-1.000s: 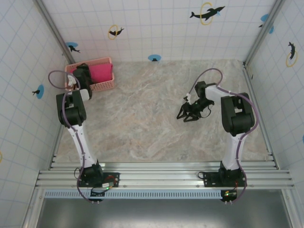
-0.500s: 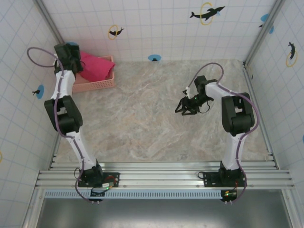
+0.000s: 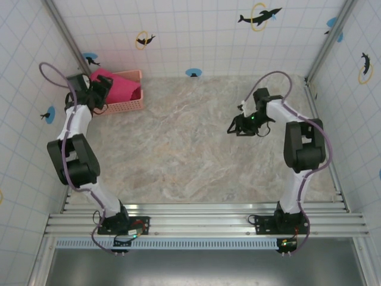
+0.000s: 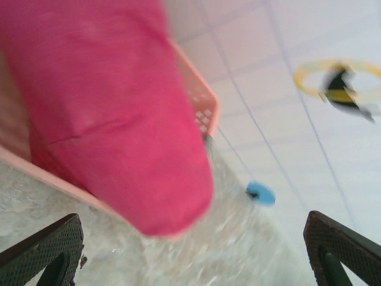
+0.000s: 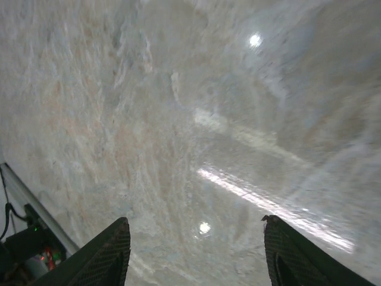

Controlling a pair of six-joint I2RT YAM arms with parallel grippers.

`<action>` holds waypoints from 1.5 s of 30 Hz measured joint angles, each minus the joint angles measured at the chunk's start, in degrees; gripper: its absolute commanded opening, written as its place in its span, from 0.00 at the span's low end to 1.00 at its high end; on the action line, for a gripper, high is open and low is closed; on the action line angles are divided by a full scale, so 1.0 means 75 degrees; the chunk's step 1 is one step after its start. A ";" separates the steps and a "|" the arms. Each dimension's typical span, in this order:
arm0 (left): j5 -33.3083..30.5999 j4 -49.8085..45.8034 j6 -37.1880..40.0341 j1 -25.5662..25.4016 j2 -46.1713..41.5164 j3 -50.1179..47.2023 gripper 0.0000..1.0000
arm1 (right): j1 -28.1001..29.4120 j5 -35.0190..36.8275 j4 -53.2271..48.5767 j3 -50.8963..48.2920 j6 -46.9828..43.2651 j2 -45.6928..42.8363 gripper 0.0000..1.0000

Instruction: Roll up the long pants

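At far left, the long pants slump back into the basket

Beside that basket, the left gripper hangs wide open and empty. The long pants, bulging higher half a second ago, now sag inside with one fold over the rim. Nothing lies on the table yet. Farther right, the right gripper has drifted back, fingers apart, holding nothing.

we see a robot lab test cell: white gridded walls with dolphin stickers far, left and right, a marble-look table, aluminium rails along its near edge.
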 measured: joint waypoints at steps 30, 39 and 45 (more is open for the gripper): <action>-0.3034 0.7222 0.7732 -0.3246 -0.1763 -0.8038 0.98 | -0.0810 0.3681 0.8265 -0.6397 -0.1687 -0.3815 0.96; -0.3124 0.7227 0.7729 -0.3200 -0.1763 -0.8005 0.97 | -0.0242 0.4570 1.1715 -0.8256 -0.1635 -0.3115 0.96; -0.3124 0.7227 0.7729 -0.3133 -0.1763 -0.7979 0.97 | -0.0204 0.4756 1.2333 -0.8218 -0.1655 -0.3139 0.96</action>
